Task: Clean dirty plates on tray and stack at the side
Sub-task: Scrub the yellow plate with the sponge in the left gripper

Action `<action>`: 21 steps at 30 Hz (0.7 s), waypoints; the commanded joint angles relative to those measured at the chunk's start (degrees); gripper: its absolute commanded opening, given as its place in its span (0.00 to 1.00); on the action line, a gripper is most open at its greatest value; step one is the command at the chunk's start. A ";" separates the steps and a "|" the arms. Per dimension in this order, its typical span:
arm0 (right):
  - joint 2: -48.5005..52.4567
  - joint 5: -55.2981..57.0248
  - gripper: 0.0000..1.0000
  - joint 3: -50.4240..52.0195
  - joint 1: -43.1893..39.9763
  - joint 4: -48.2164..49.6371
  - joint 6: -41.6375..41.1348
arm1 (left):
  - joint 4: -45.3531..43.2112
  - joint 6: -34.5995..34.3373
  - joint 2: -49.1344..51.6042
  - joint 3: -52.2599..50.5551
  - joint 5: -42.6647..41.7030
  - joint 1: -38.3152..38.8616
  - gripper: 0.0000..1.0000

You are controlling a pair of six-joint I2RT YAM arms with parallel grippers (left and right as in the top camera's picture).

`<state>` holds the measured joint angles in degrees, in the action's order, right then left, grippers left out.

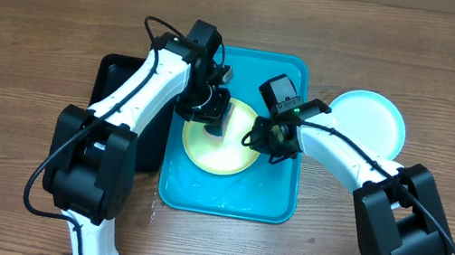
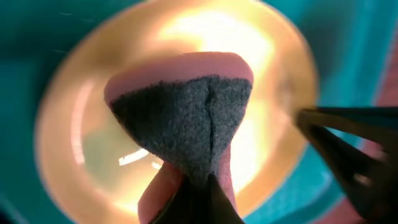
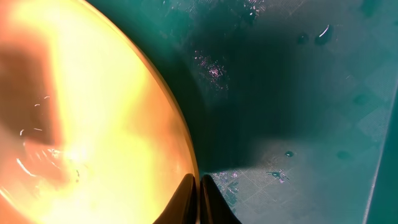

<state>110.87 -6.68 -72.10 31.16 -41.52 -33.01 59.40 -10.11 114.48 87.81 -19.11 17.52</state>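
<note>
I am in the scrubbing step. My left gripper (image 2: pixel 200 198) is clamped tight on a pink foam sponge with a dark grey scouring face (image 2: pixel 186 118), which hangs over the middle of the pale yellow-green round plastic plate (image 1: pixel 222 152); I cannot tell whether the pad touches it. That plate lies inside the large bright cyan-blue rectangular plastic tray (image 1: pixel 275 204), slightly toward 9 o'clock of its centre. My right gripper (image 1: pixel 260 140) is pinched narrow on the plate's rim at 3 o'clock, steadying it. A light cyan round plate (image 1: pixel 373 121) rests off the tray at its 2 o'clock, and a black rectangular tray (image 1: pixel 115 73) sits at 9 o'clock, partly under my left arm. Next, I judge, I should press the grey face down and sweep the centre while my right pinch holds firm, then carry the plate toward the cyan one for stacking. Droplets dot the tray floor, so the rim may slip.
</note>
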 commanded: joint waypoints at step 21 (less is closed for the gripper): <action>0.39 -0.09 0.04 -0.61 0.35 0.28 0.04 | -7.02 -0.83 -1.68 -11.17 7.48 0.09 0.23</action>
<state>110.87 -7.31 -72.10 31.38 -41.43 -32.97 50.70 -12.23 112.75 75.13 -13.02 17.58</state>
